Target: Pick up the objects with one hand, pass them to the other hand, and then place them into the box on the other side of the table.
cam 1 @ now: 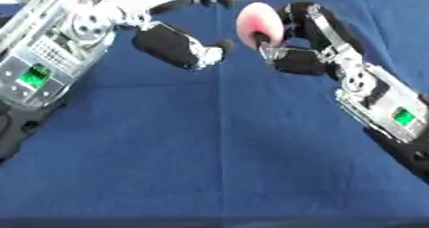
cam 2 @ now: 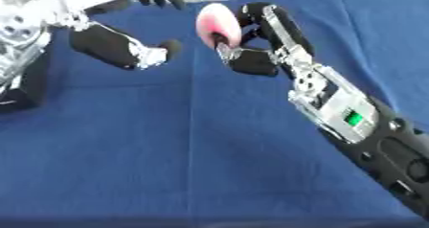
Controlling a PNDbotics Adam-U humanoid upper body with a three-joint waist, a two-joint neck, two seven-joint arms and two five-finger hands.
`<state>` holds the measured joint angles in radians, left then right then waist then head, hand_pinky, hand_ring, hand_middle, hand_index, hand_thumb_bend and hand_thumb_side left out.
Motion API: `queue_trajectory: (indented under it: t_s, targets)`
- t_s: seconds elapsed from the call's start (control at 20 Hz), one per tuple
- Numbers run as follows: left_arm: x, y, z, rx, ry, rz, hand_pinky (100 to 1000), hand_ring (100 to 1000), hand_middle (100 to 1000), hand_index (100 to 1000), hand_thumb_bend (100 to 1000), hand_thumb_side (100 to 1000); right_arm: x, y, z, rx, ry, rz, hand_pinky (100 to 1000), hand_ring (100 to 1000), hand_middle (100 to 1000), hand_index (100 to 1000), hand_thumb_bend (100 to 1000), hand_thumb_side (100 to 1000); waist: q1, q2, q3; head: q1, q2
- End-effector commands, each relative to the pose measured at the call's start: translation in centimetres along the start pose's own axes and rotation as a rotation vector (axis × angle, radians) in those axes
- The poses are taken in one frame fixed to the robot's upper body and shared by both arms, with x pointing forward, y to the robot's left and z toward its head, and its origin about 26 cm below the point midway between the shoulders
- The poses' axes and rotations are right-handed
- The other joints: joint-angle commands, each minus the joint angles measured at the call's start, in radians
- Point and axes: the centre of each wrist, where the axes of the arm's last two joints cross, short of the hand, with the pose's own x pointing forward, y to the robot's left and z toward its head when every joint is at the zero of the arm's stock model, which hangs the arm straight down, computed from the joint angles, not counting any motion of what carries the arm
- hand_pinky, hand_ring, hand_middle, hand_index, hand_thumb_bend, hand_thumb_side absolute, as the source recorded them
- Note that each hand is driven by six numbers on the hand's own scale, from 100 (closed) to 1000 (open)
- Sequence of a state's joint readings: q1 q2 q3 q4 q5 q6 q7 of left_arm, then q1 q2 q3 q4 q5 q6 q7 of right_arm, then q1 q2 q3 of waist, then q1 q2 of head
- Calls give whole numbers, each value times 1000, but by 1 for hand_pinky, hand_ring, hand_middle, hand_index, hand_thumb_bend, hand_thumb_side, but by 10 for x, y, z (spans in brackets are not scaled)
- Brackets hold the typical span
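Blue tabletop (cam 1: 218, 165) lies bare; right hand (cam 1: 289, 45) grips a pink round object (cam 1: 254, 21), left hand (cam 1: 188, 47) relaxed beside it, handover next.

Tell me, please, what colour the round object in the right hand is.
The ball is pink fading to white, clearest in the left eye view.

I can read no text, label, brand or number anywhere in either view from here.
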<state>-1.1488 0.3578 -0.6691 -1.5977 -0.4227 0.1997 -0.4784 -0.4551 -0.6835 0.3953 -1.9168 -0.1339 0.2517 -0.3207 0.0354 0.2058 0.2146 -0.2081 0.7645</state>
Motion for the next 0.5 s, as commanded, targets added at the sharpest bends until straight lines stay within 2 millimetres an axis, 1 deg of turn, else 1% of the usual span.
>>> queue_trajectory:
  t_s: [0.05, 0.5]
  targets:
    - [3, 6, 1, 26, 5, -10, 803, 794, 786, 841, 270, 486, 7, -3, 0, 2, -29, 18, 557, 678, 537, 446, 100, 100, -3, -12, -2, 4, 6]
    - [6, 2, -2, 61, 19, -10, 798, 790, 782, 837, 242, 435, 3, 5, 2, 57, -36, 21, 560, 677, 537, 445, 100, 100, -4, -6, -4, 13, 2]
